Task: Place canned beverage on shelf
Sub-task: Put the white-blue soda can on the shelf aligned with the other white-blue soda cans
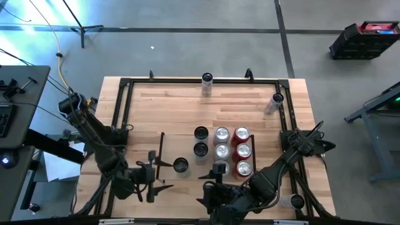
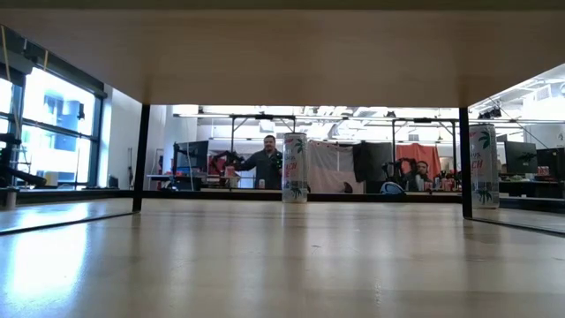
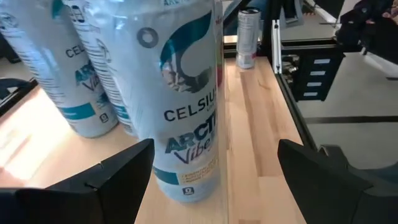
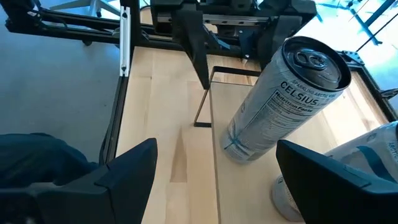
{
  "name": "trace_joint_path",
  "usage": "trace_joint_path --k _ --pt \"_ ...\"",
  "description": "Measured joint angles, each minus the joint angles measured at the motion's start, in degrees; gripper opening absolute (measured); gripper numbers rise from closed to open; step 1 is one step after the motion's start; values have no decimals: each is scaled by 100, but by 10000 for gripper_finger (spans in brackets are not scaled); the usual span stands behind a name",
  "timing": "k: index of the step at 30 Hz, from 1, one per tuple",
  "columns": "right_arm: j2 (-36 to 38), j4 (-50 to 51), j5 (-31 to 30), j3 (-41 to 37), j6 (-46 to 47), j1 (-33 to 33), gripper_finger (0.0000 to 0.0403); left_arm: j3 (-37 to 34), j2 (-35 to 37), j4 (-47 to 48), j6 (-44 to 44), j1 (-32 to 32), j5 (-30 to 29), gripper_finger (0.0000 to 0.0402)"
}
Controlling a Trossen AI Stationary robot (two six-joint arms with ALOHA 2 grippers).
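The shelf (image 1: 178, 140) is a light-wood bay inside thin black rails, holding several upright cans in rows. Its near-left can (image 1: 180, 164), pale blue and white with a dark top, stands on its base beside the left rail. My left gripper (image 1: 161, 175) is open at the table's left of that can. In the left wrist view the can (image 3: 186, 106) rises just ahead of the gripper (image 3: 214, 180), with a clear gap only to the right finger. My right gripper (image 1: 209, 184) is open and bare near the front edge, facing the same can (image 4: 280, 106).
Single cans stand at the far edge (image 1: 207, 79), the far right (image 1: 277, 100) and the near right corner (image 1: 296, 201). A black frame (image 1: 122, 112) edges the tabletop. Bare wood lies left of the shelf and behind it. A person (image 2: 265, 163) shows in the room beyond.
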State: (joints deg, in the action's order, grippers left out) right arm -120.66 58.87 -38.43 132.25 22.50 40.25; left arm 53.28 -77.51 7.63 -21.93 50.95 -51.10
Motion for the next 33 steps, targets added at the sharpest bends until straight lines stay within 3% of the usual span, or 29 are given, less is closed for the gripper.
trace_joint_path --k 7,11,33 --pt "-86 -35 362 7 5 -81 314 7 -249 -469 209 -198 567 330" --pt "-157 -102 454 7 -96 -157 314 7 -276 -609 271 -246 587 330" --pt "-166 -71 334 7 -166 -159 314 4 -451 -1557 1002 -558 1127 330"
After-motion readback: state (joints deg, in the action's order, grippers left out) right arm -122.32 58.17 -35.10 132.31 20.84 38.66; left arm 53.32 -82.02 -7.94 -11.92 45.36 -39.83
